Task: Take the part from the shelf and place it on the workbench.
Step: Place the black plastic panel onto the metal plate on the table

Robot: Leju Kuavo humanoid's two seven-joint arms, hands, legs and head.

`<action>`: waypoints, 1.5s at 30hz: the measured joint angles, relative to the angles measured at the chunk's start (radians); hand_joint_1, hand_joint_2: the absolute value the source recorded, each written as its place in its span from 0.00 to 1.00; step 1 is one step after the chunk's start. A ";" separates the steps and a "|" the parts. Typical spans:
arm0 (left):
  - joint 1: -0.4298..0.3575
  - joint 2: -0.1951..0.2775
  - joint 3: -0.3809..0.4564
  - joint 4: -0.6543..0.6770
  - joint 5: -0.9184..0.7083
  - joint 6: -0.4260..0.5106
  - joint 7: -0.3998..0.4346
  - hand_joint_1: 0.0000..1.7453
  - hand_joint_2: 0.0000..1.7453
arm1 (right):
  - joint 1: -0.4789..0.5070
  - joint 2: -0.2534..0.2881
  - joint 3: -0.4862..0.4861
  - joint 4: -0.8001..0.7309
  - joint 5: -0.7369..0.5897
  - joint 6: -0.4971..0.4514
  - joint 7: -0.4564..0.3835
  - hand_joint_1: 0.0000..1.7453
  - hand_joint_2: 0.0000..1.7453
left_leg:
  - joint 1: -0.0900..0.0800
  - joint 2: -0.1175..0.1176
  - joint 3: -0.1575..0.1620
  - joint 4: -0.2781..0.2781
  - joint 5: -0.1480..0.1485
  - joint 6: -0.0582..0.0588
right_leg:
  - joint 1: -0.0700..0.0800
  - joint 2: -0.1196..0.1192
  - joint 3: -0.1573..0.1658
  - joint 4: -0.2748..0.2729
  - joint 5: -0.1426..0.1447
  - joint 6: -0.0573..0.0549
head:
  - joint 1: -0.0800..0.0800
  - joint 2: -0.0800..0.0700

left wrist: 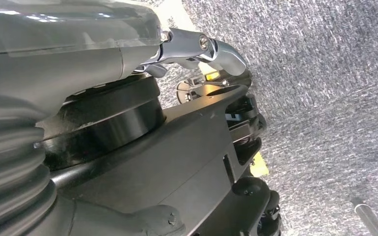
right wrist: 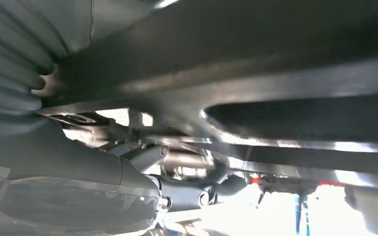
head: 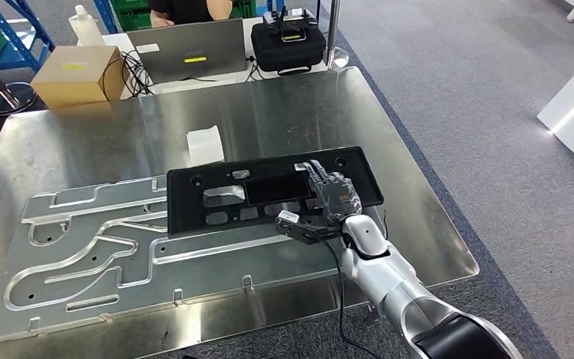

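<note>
One hand at work: right hand fingers clamped on near-right edge of flat black rectangular plastic part, lying on large machined aluminium plate atop steel workbench. Placement nearly done; release left. Left hand's fingers: cannot tell.

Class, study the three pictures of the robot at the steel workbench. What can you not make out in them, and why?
- Right hand on the black part: the head view hides its palm, so a grip is uncertain.
- Person behind the laptop: cut off by the edge.
- Right wrist view: too blurred to identify the part.
</note>
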 joint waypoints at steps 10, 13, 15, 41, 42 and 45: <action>0.000 -0.004 0.000 0.000 0.001 0.002 -0.016 0.00 1.00 | 0.008 -0.001 -0.030 0.001 -0.015 0.003 -0.007 0.00 0.00 | 0.000 0.000 -0.001 0.000 0.000 0.000 | 0.000 0.001 -0.001 0.000 0.001 0.000 | 0.000 0.000; 0.000 -0.005 0.000 0.000 0.001 0.001 -0.019 0.00 1.00 | 0.015 -0.002 -0.033 0.001 -0.015 0.004 -0.007 0.00 0.00 | 0.000 0.000 -0.002 0.000 0.000 0.000 | 0.000 0.001 -0.003 0.000 0.001 0.000 | 0.000 0.000; -0.001 -0.005 0.000 0.000 0.001 0.000 -0.019 0.00 1.00 | 0.018 -0.003 -0.035 0.001 -0.015 0.004 -0.007 0.00 0.00 | 0.000 0.000 -0.003 0.000 0.000 0.000 | 0.000 0.001 -0.003 0.000 0.001 0.000 | 0.000 0.000; -0.004 -0.012 0.008 0.000 0.033 -0.008 -0.053 0.00 1.00 | 0.021 -0.039 -0.036 -0.549 -0.559 0.282 -0.146 0.00 0.00 | -0.001 0.000 -0.014 0.001 0.005 0.000 | -0.001 0.001 -0.014 0.001 0.004 0.001 | 0.000 0.000; -0.005 -0.013 0.008 0.000 0.033 -0.009 -0.053 0.00 1.00 | 0.012 -0.035 -0.023 -0.574 -0.563 0.282 -0.140 0.00 0.00 | -0.001 0.000 -0.014 0.001 0.005 0.000 | -0.001 0.001 -0.015 0.001 0.004 0.001 | 0.000 0.000; -0.009 -0.014 0.008 0.000 0.033 -0.011 -0.054 0.00 1.00 | -0.001 -0.026 0.011 -0.620 -0.577 0.269 -0.136 0.00 0.00 | -0.001 -0.002 -0.015 0.001 0.005 0.000 | 0.000 0.000 -0.015 0.002 0.004 0.000 | 0.000 0.000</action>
